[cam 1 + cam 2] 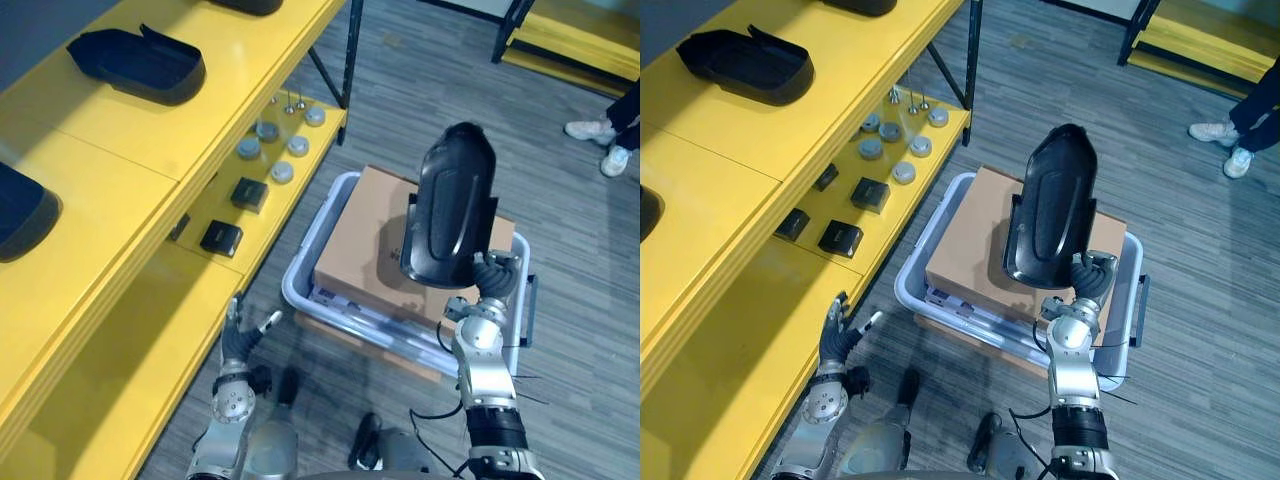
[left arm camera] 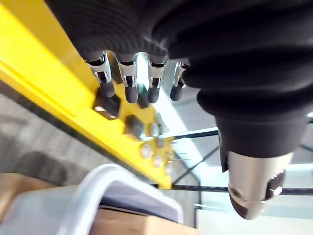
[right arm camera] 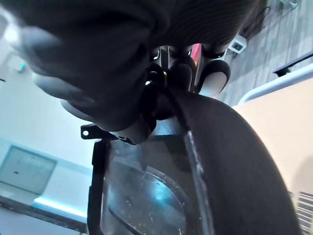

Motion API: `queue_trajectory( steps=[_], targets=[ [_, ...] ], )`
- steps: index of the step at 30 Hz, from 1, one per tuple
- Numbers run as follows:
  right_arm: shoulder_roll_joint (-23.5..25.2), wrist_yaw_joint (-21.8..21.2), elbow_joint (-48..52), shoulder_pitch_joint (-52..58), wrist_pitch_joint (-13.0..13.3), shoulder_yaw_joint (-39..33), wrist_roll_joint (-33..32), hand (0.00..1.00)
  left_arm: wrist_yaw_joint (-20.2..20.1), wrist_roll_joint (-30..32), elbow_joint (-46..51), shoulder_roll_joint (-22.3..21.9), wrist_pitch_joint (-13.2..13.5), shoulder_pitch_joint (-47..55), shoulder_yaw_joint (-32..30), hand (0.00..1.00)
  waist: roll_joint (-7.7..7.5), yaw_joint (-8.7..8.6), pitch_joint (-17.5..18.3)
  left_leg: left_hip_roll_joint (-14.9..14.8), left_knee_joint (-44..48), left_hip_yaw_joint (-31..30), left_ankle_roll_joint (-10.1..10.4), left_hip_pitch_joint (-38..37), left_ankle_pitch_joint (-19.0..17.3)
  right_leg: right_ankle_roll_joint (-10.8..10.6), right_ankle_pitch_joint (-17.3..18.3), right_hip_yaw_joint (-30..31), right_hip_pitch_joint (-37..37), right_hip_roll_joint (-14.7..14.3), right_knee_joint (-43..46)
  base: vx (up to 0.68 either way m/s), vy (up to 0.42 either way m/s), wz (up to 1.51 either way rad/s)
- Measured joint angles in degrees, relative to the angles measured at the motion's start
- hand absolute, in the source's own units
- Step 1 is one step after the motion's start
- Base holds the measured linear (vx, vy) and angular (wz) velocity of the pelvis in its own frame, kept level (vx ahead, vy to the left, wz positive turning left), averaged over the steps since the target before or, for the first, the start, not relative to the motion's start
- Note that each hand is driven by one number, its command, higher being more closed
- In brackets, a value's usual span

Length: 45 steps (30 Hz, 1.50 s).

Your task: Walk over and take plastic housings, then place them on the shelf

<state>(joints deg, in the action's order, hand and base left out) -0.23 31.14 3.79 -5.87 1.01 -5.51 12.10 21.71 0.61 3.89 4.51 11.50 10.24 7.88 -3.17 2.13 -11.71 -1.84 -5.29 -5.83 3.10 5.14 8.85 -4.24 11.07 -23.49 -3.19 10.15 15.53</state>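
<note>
A long black plastic housing [image 1: 452, 205] stands upright in the air above a cardboard box [image 1: 375, 235]. My right hand [image 1: 492, 275] is shut on its lower end; in the right wrist view the housing [image 3: 215, 166] fills the space past the curled fingers. My left hand [image 1: 240, 335] hangs open and holds nothing beside the yellow shelf's [image 1: 130, 130] lower level. On the shelf's top level lie another black housing [image 1: 140, 65] and parts of two more [image 1: 22, 212].
The cardboard box sits in a grey bin [image 1: 315, 240] on the floor. The lower shelf level [image 1: 150, 350] carries small black boxes [image 1: 222, 238] and several round grey parts [image 1: 282, 172]. A person's shoes [image 1: 598, 135] stand at the far right, by another yellow rack [image 1: 565, 40].
</note>
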Motion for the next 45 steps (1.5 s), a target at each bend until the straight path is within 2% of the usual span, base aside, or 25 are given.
queue_trajectory(
  steps=[7, 11, 13, 20, 25, 35, 40, 45],
  targets=[
    [-0.3, -1.1, 4.9, 0.7, 1.4, 5.4, 0.3, 1.0, 2.1, 0.1, 6.9, 0.2, 1.3, -3.3, 5.7, 0.0, 0.83, -1.32, 2.3, 0.0, 0.1, 2.8, -0.7, -2.1, -0.9, -0.4, -2.2, 2.2, 1.9, -0.9, -3.1, 0.01, -0.003, -0.2],
    [-0.4, -1.4, 7.8, 0.7, 2.2, 8.0, 0.3, 1.0, 2.3, 0.3, 6.8, 0.2, 1.3, -7.0, 8.4, 0.0, 0.98, -1.59, 3.1, -0.2, 0.3, 5.0, -1.0, -2.8, -1.5, -0.5, -3.6, 4.5, 2.1, -1.4, -4.9, 0.0, 0.017, -0.33],
    [-1.0, -1.6, 9.2, 0.6, 3.1, 9.6, 0.3, 1.0, 2.4, 1.4, 6.7, 0.2, 1.3, -8.7, 10.2, 0.0, 1.07, -2.45, 3.9, -0.1, 0.2, 6.4, -1.3, -3.1, -1.8, -0.6, -4.6, 5.8, 2.1, -1.4, -5.9, 0.01, 0.032, -0.3],
    [-1.4, -3.3, 11.2, 0.3, 3.2, 15.0, -0.3, 1.0, 2.9, 2.4, 2.4, 0.2, 0.3, -13.4, 12.8, 0.0, 1.23, -4.45, 5.8, -0.1, 0.1, 9.4, -1.8, -4.5, -2.3, -1.0, -6.9, 8.8, 3.1, -1.8, -9.0, 0.0, 0.024, -0.25],
    [-2.6, -5.0, 11.6, -0.6, 5.4, 19.5, -2.7, 1.0, 3.5, 2.5, 2.0, 0.2, 0.0, -15.4, 14.9, 0.0, 1.34, -4.72, 6.4, -0.1, 0.0, 11.2, -1.8, -5.2, -2.7, -1.0, -7.8, 10.7, 3.0, -2.0, -10.0, -0.02, 0.02, -0.19],
    [-4.1, -7.4, 13.2, -1.1, 5.4, 22.5, -6.0, 1.0, 4.7, 2.9, 2.0, 1.1, 0.0, -16.6, 16.4, 0.0, 1.56, -5.1, 8.8, 0.1, -0.1, 12.2, -1.9, -5.1, -2.8, -1.3, -9.4, 11.4, 3.4, -2.0, -12.0, 0.0, 0.006, -0.03],
    [-7.0, -7.6, 13.2, -1.1, 5.5, 24.7, -7.7, 1.0, 4.7, 2.9, 2.0, 3.2, -0.5, -16.6, 16.8, 0.0, 1.55, -6.06, 9.3, 0.0, -0.1, 12.5, -1.9, -5.1, -2.8, -1.2, -10.1, 11.7, 3.8, -2.1, -13.3, -0.02, 0.006, -0.03],
    [-9.7, -7.7, 13.2, -0.9, 5.5, 26.0, -9.3, 1.0, 4.8, 2.9, 2.0, 3.7, -1.3, -16.8, 16.7, 0.0, 1.51, -6.24, 9.5, 0.1, -0.1, 12.9, -1.9, -5.2, -2.8, -1.2, -10.4, 12.1, 3.8, -2.1, -13.7, -0.02, 0.012, -0.04]
  ],
)
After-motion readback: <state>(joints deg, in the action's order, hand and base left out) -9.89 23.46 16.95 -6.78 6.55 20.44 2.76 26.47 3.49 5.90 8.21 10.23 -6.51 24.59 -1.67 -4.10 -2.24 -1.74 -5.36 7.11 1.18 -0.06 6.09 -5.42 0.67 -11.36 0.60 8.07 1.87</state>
